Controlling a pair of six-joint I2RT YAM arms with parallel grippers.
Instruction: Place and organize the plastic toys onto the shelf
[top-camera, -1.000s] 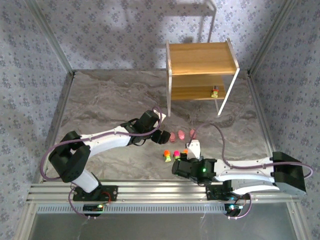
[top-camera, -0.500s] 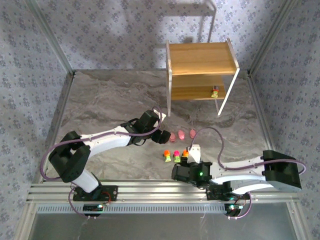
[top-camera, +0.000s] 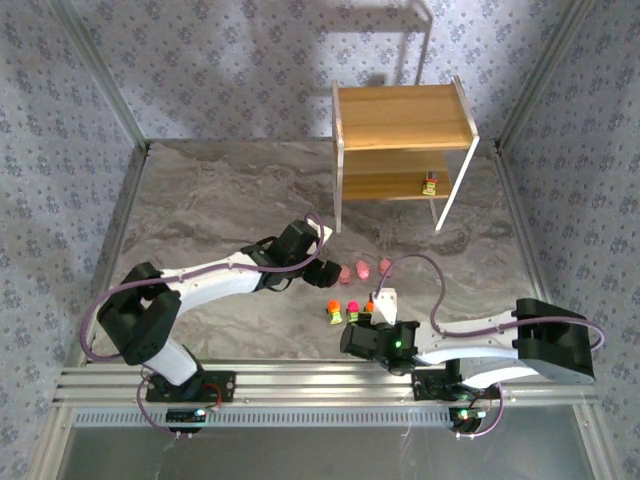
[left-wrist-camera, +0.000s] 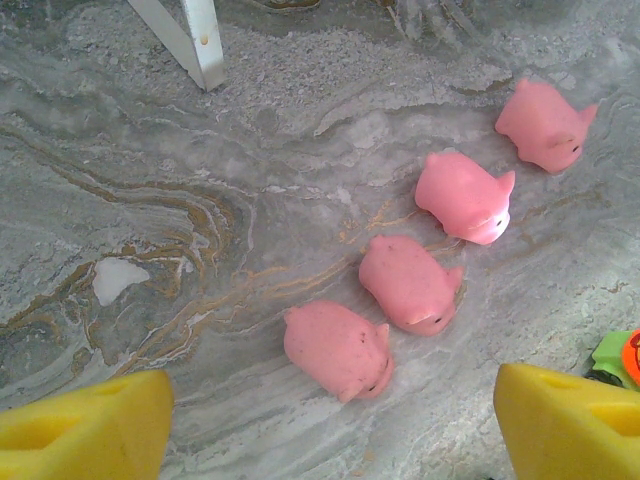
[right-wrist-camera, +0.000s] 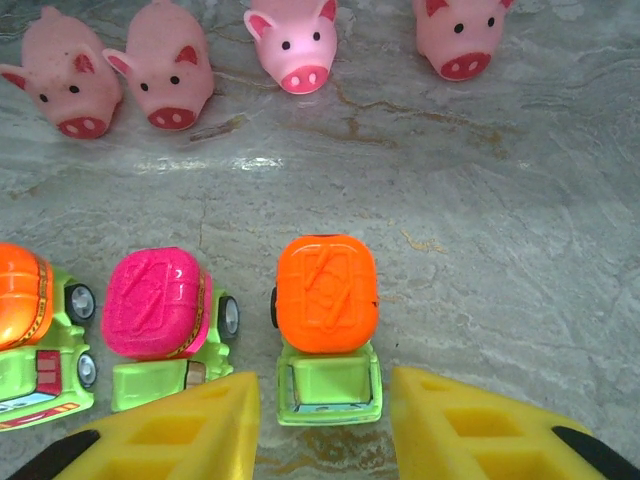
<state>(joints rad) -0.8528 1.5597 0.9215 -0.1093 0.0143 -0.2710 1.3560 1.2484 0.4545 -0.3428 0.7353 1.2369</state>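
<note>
Grey marbled tabletop (top-camera: 220, 200), patterned walls around. The shelf (top-camera: 400, 115) stands at the far right, with one blocky toy (top-camera: 429, 184) on its lower board towards the right end. The other toys lie on the table near centre: four pigs in a row, three trucks just nearer.

Right gripper (right-wrist-camera: 322, 388): fingers apart, straddling the green base of the orange-topped truck (right-wrist-camera: 326, 292), rightmost of the three. A small gap shows on each side, so it is not clamped. The pink-topped truck (right-wrist-camera: 152, 302) sits just beside the left finger.

Left gripper (left-wrist-camera: 330, 388): fingers wide apart, hovering over the pigs with the nearest pig (left-wrist-camera: 335, 348) between them; nothing held.

Judgement: the step in hand is gripping the orange-topped truck. Keep the jaws centred on the base so the left finger does not nudge the pink-topped truck. Squeeze low, then lift straight up before swinging to the shelf.
</note>
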